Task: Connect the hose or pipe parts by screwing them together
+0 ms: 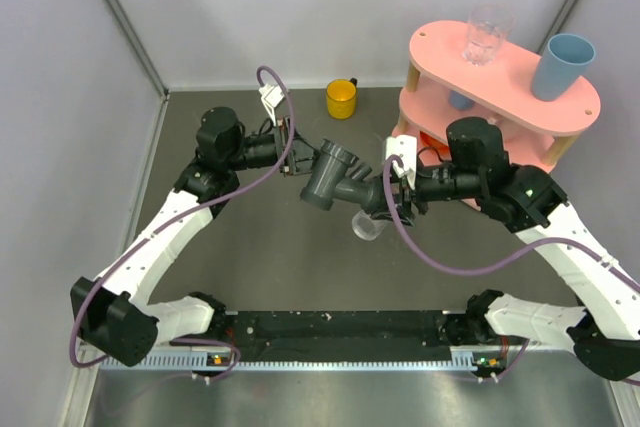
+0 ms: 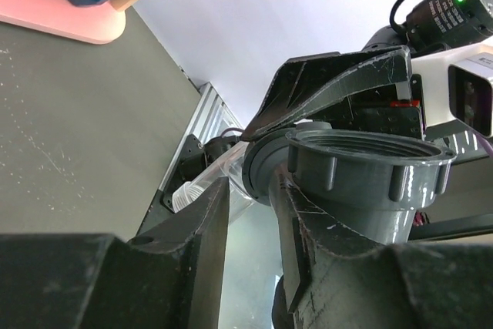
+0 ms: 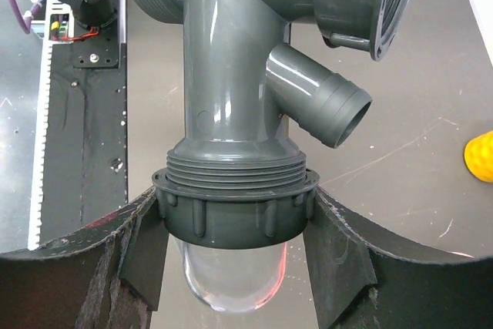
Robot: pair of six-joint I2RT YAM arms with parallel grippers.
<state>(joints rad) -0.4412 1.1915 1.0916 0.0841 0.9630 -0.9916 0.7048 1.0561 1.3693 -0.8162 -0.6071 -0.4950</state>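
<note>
T-fitting (image 1: pixel 335 175) is held up off the surface (image 1: pixel 250 267), mid-workspace, between both arms. Right claw (image 3: pixel 233 221) is clamped on the grey collar (image 3: pixel 231 190) of the clear piece (image 3: pixel 231 279), one finger on each side. Collar is already on the fitting's thread, but ridges show above it, so I'd say it's started, not seated. Key geometry: the joint axis runs along the fitting's stem, through the collar and out the clear dome, passing squarely between the right fingers. Any further turn has to be about that line, and the right arm is the one on it. Left claw (image 2: pixel 253 213) is at the fitting's far, wide-mouthed end, jaws slightly apart; can't tell if it's gripping. Side spigot (image 3: pixel 323 102) points away from the left claw.
</note>
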